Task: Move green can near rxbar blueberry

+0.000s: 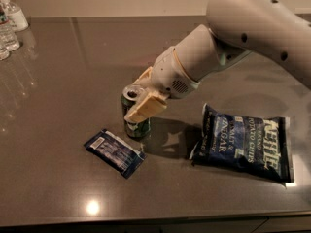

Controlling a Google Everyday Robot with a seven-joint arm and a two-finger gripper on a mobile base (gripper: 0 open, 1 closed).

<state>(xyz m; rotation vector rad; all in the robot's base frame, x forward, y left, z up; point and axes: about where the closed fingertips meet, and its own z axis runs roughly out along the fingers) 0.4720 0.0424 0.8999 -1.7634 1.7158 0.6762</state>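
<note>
Green can (138,129) upright on your worktop (73,81) | your tool (133,101) is opening around its top | rxbar blueberry (114,152) lies flat just beside it

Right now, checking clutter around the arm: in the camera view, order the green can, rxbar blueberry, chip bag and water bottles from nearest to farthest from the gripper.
The gripper is at mid-table.
1. green can, at the gripper.
2. rxbar blueberry, front-left of the can.
3. chip bag, on the right.
4. water bottles, far back-left corner.
</note>
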